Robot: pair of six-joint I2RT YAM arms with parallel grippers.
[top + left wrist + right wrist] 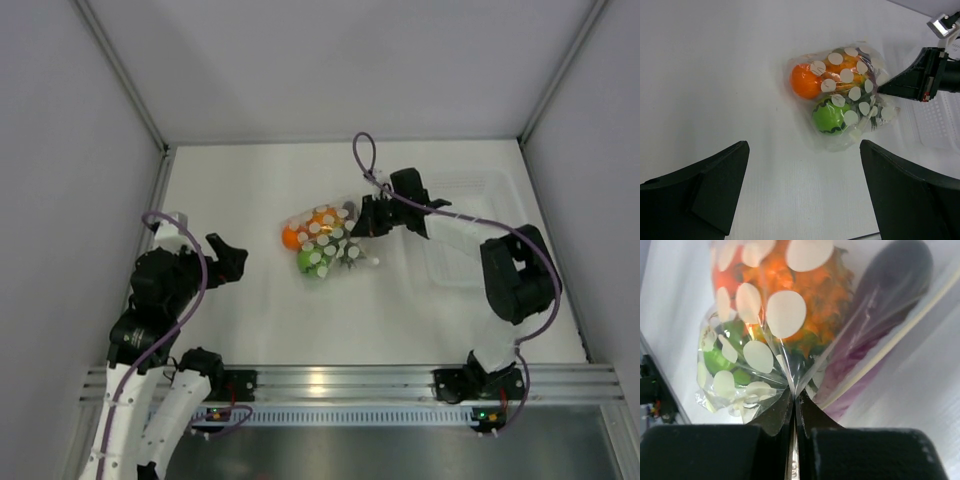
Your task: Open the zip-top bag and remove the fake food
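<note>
While the left gripper [226, 260] hangs wide open nearby, the right gripper [795, 399] is clamped on a fold of the bag [326, 246] on the table [260, 330], food [806, 81] inside, likely to anchor it for pulling the zip apart.

Overhead, two wrist views; bag [325, 245] shared

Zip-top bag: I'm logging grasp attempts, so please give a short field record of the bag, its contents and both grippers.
bag: zip-top bag lying on the table, left of the clear tray
contents: orange, green ball, pineapple, eggplant, all inside the bag
right gripper: shut, pinching a fold of the bag's plastic at the edge nearest the tray
left gripper: open, apart from the bag, holding nothing
task state: no food removed yet
</note>
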